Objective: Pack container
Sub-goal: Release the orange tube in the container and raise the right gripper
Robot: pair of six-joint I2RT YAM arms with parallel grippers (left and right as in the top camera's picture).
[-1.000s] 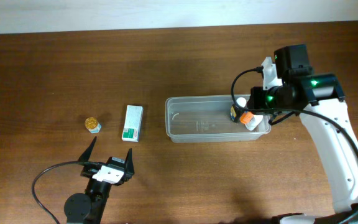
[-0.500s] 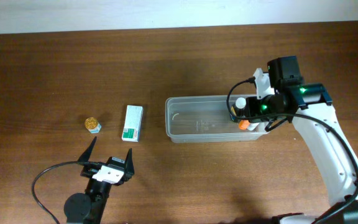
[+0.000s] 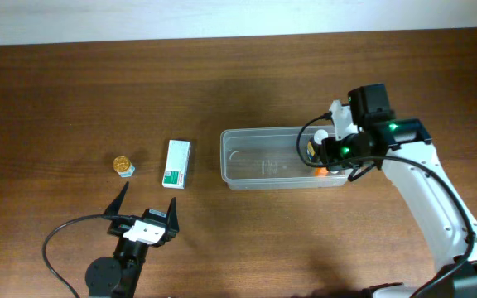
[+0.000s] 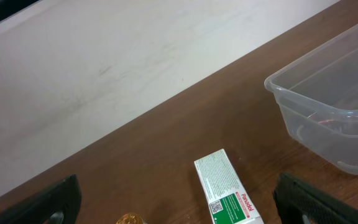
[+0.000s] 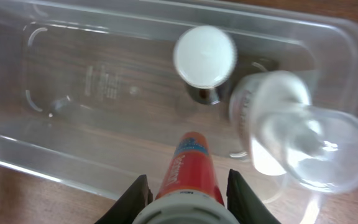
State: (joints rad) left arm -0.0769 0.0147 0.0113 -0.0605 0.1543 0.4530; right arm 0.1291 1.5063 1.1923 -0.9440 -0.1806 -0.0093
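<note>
overhead: the container has the right gripper over its right end, jaws clamped on a red-labelled bottle. a white-and-green box and a small gold-capped jar lie well to the container's left. the left gripper sits left of it too, fingers spread wide, empty.

left wrist: the box lies apart from the container, on its left.

right wrist: the red-labelled bottle crosses the container's near wall, possibly touching it. inside stand a white-capped bottle and, beside it, a clear bottle.

risk: released here, the held bottle may catch the rim and tip outside, or topple the white-capped bottle.
</note>
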